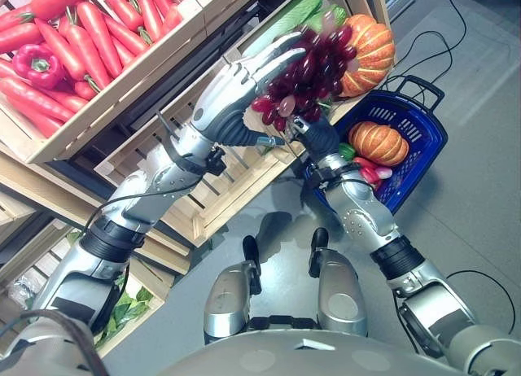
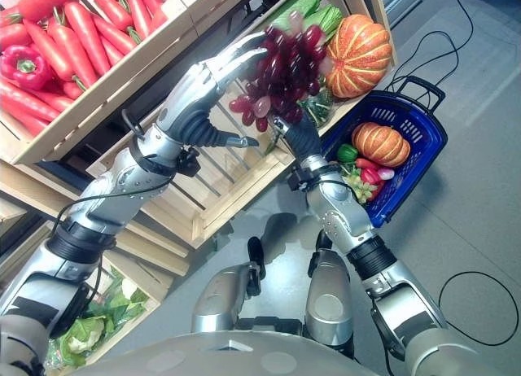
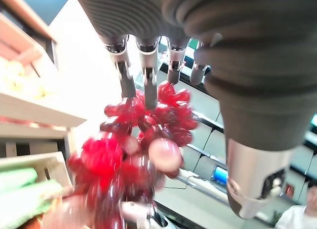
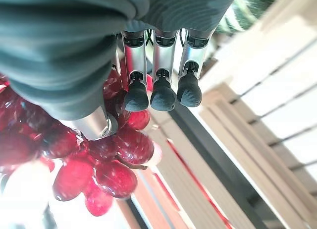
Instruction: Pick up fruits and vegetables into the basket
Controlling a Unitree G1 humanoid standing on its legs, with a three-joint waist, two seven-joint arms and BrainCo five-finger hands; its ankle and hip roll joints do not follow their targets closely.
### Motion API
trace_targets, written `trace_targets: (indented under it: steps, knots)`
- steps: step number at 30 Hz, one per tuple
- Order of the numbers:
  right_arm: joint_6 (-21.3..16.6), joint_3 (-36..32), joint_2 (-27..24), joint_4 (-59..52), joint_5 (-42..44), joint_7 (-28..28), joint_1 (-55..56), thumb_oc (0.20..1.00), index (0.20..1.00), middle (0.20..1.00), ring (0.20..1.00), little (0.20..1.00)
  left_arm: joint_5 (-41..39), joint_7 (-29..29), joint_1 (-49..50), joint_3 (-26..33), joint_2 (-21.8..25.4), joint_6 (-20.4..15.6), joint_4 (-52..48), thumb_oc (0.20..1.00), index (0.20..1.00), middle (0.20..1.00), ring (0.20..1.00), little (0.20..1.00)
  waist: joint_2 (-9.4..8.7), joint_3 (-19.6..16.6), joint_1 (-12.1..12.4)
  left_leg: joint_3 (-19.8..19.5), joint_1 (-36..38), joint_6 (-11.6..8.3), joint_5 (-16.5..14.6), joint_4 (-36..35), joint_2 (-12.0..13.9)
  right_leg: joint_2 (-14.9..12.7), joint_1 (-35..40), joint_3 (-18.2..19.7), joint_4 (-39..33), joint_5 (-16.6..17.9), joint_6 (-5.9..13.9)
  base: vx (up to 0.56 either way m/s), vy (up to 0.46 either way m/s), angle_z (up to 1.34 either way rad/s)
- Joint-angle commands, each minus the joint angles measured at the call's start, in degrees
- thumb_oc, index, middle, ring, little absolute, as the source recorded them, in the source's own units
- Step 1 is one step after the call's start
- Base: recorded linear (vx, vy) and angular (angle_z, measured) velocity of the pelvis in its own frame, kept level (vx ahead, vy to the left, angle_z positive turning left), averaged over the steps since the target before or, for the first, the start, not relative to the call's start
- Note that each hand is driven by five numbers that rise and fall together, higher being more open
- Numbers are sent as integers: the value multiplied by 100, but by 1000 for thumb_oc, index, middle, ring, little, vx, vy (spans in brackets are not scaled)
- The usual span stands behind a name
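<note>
Gripping a red grape bunch (image 1: 305,71) with curled fingers, the right hand (image 1: 313,132) lifts it beside the blue basket (image 1: 423,136); the left hand (image 1: 236,87) rests straight fingers against it

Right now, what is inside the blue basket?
In the blue basket lie an orange pumpkin, something green and red pieces. The right hand and arm cover the rest.

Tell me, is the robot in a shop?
Probably a mock grocery shop: wooden crates hold red peppers and a pumpkin, and a blue shopping basket sits on the floor.
</note>
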Motion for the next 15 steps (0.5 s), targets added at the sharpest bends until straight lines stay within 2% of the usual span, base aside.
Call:
trace_targets:
  steps: [1, 8, 15]
  knots:
    - [-702, -329, 409, -602, -383, -44, -345, 200, 200, 200, 200, 200, -895, -226, 192, 228, -185, -86, -589, 1000, 1000, 1000, 1000, 1000, -174, -221, 13, 7, 1, 27, -359, 179, 8, -303, 713, 107, -624, -58, 650, 0, 0, 0]
    - [-1012, -930, 220, -589, -765, -303, -227, 200, 200, 200, 200, 200, -1723, -391, 482, 523, -523, -177, -661, 1000, 1000, 1000, 1000, 1000, -124, -255, -57, 48, -2, 29, -395, 232, 33, -290, 687, 129, -577, -94, 619, 0, 0, 0]
    - [-1206, -1452, -35, -584, -911, -333, 85, 200, 200, 200, 200, 200, -1883, -158, 795, 755, -703, -246, -570, 1000, 1000, 1000, 1000, 1000, -93, -195, -144, 100, -77, 39, -435, 338, 38, -271, 579, 177, -480, -131, 575, -6, -10, -1]
